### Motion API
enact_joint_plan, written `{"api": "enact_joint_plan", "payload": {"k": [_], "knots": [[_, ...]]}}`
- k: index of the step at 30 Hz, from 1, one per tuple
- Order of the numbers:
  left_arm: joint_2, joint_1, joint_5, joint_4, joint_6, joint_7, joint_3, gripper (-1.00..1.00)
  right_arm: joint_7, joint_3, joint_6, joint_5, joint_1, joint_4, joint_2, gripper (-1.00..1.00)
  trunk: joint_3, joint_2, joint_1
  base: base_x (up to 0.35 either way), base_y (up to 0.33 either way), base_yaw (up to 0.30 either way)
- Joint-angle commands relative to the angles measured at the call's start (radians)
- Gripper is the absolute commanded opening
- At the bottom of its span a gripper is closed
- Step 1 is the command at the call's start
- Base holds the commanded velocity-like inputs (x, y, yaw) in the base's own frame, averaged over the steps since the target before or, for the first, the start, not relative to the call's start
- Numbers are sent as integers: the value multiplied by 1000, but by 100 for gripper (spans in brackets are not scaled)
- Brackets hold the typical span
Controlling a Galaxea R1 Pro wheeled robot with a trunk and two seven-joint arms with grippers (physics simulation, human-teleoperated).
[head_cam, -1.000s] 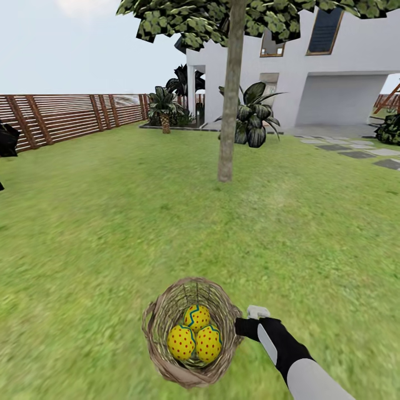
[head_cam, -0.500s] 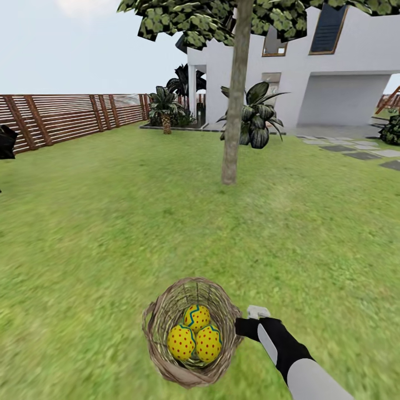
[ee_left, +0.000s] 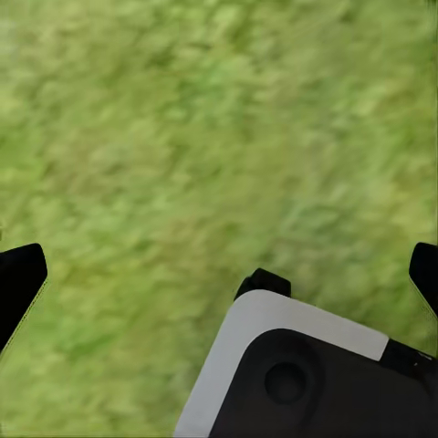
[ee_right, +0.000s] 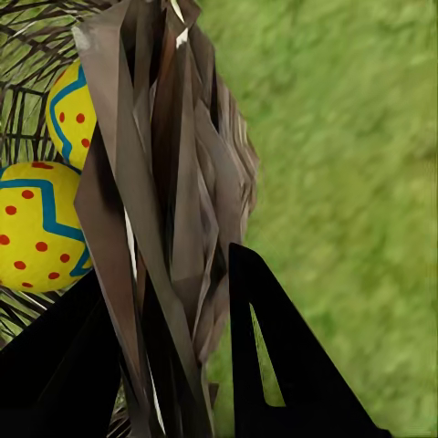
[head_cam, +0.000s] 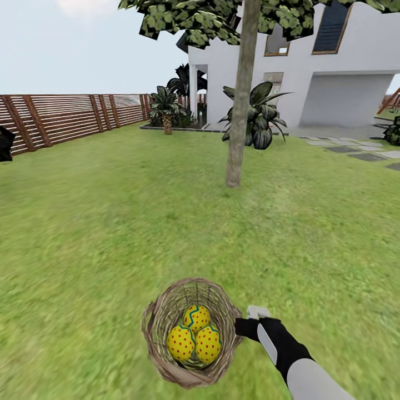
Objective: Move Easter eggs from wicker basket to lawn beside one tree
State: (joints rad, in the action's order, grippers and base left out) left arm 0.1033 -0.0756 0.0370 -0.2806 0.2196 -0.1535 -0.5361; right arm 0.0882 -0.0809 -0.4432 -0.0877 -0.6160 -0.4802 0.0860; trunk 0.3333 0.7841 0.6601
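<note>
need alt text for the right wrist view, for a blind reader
The right pincer is shut on the wicker basket wall, one dark finger each side. Two yellow Easter eggs show inside; green lawn lies beyond.

Tree (head_cam: 238, 128) crown cut off by top edge. Wicker basket (ee_right: 173, 182) wall hid part of Easter eggs (ee_right: 36, 224) in right wrist view. Left tool (ee_left: 219, 274) fingertips cropped at edges; lawn (ee_left: 182, 137) blurred.

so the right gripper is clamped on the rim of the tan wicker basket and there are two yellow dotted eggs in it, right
Not quite: the head view shows three yellow red-dotted eggs in the tan wicker basket, not two. The right gripper is clamped on its rim, as you say.
</note>
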Motion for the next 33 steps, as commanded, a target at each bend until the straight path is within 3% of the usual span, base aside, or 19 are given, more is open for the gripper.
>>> {"api": "enact_joint_plan", "payload": {"k": [1, 25, 33], "knots": [[0, -1, 4, 1, 3, -8, -8, 100, 2, -8, -6, -12, -1, -3, 1, -100, 1, 1, 1, 313, 182, 0], [0, -1, 9, 1, 18, -6, -8, 100, 3, -8, -5, -12, -1, -2, 1, -100, 1, 1, 1, 313, 179, 0], [0, -1, 11, 1, 18, -4, -8, 100, 3, -7, -3, -12, -1, -1, 14, -100, 1, 1, 1, 313, 171, 0]]}}
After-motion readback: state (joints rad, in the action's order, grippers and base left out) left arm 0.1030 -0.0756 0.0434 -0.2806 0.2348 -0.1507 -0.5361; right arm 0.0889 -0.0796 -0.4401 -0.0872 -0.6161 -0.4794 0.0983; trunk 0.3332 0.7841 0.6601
